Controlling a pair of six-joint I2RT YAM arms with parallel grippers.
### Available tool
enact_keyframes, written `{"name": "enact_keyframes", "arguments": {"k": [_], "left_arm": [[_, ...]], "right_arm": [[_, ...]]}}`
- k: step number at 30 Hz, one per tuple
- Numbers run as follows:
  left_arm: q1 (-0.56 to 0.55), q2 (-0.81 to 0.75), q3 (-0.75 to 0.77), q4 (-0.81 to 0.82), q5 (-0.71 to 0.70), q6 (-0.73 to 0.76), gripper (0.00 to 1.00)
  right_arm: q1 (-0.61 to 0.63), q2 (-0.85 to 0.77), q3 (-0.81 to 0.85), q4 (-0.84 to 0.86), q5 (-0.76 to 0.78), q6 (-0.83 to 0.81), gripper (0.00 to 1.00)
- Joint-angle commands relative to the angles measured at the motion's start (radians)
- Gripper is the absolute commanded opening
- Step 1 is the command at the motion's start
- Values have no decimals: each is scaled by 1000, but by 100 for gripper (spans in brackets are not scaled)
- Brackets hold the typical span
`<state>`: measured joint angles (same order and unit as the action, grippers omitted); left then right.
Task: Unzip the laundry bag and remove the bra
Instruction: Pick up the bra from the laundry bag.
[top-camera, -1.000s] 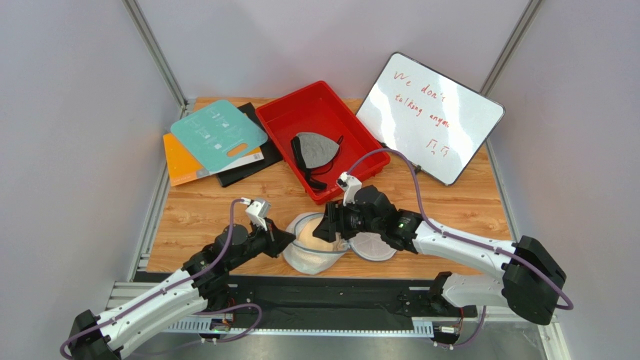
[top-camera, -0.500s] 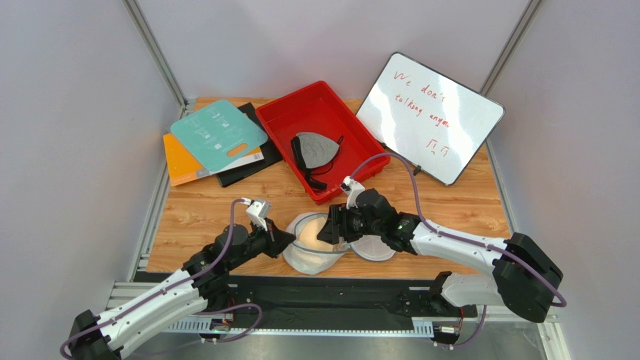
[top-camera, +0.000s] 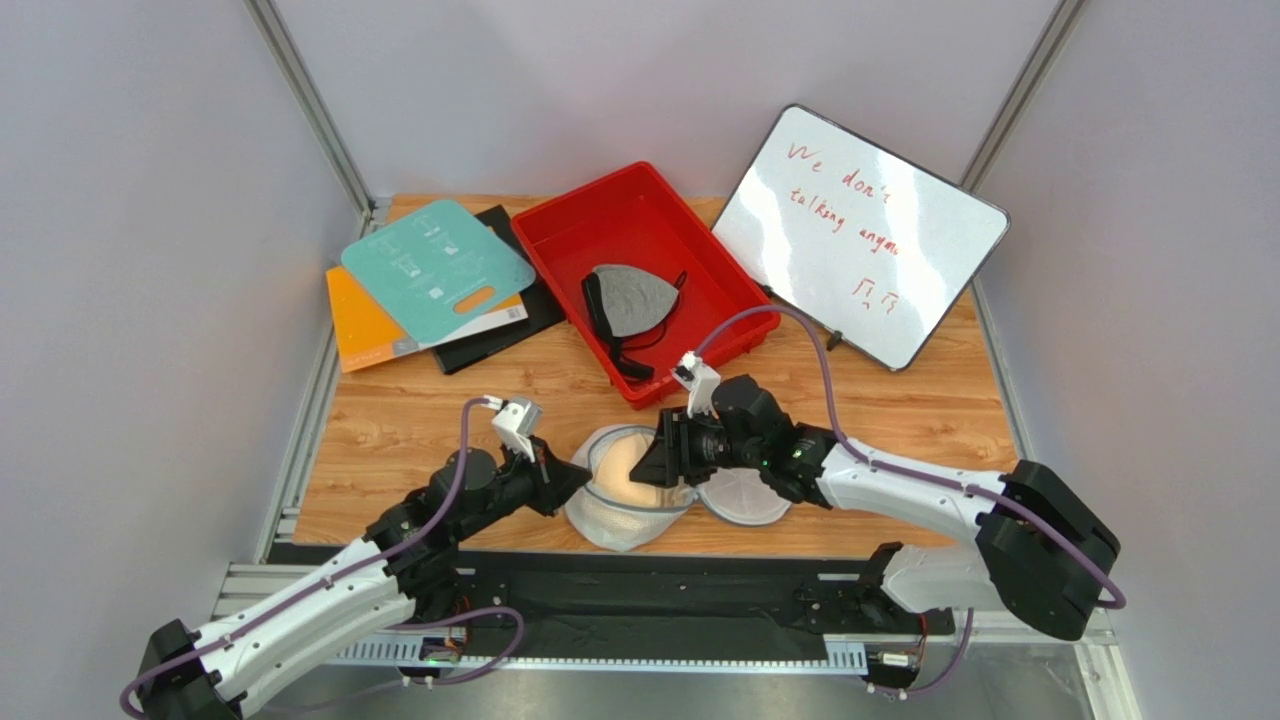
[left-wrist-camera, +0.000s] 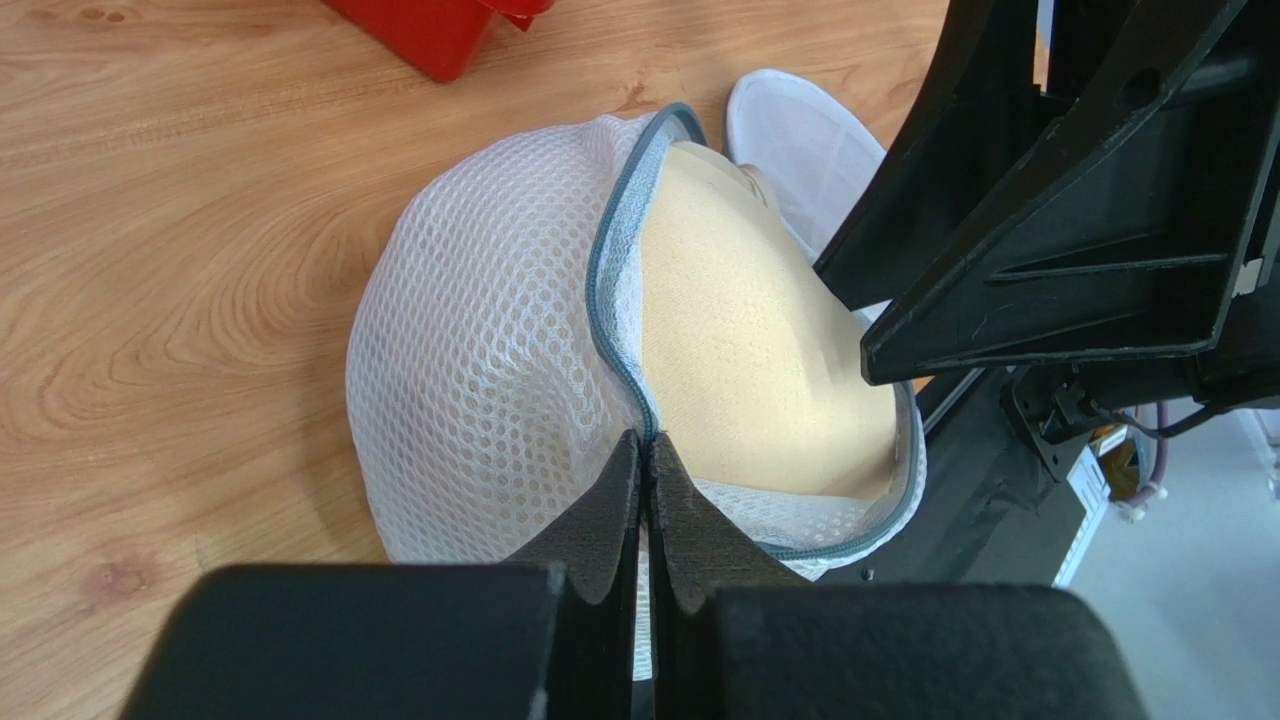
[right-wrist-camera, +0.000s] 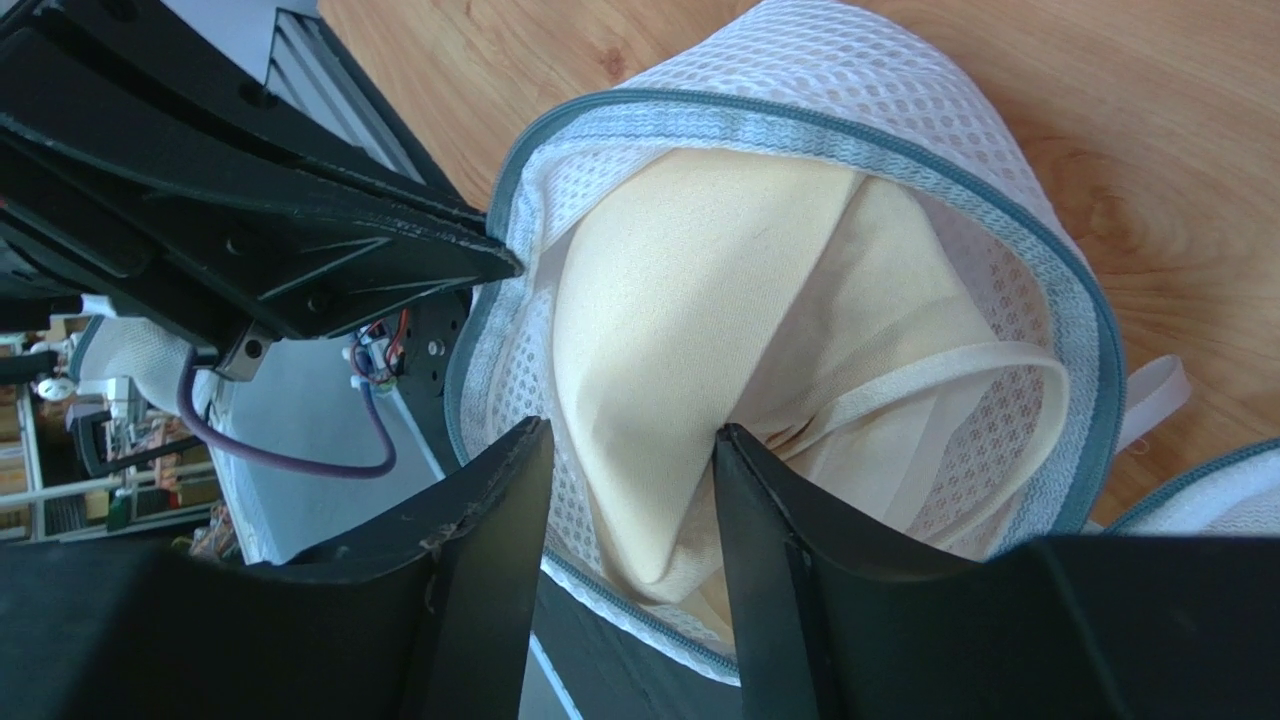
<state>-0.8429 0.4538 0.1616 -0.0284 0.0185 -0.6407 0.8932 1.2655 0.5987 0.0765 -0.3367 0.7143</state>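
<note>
The laundry bag (top-camera: 616, 507) lies at the near edge of the wooden table (top-camera: 406, 420), between the two arms, with its mouth open. The left gripper (left-wrist-camera: 649, 488) is clenched on the grey zipper band (left-wrist-camera: 613, 285) at the bag's rim. The beige bra (right-wrist-camera: 706, 300) is still inside the bag. The right gripper (right-wrist-camera: 631, 438) has one finger on each side of the bra's cup, and the fabric fills the gap between them. I cannot tell if it already squeezes the cup.
</note>
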Motion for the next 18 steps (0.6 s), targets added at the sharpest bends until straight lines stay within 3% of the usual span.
{"name": "enact_keyframes", "arguments": {"k": [1, 3, 6, 7, 8, 18], "left_arm": [[2, 8, 27, 22, 12, 10, 0], [2, 14, 29, 22, 15, 10, 0], [2, 22, 27, 22, 18, 9, 0], [2, 22, 27, 24, 17, 7, 0], [2, 20, 27, 24, 15, 6, 0], [2, -30, 27, -24, -11, 7, 0]], "right_arm": [[1, 12, 24, 78, -71, 8, 42], [10, 44, 23, 103, -99, 17, 37], [33, 78, 36, 140, -125, 33, 22], [38, 83, 48, 146, -128, 36, 5], [45, 86, 53, 143, -127, 37, 0], [44, -124, 122, -119, 41, -78, 0]]}}
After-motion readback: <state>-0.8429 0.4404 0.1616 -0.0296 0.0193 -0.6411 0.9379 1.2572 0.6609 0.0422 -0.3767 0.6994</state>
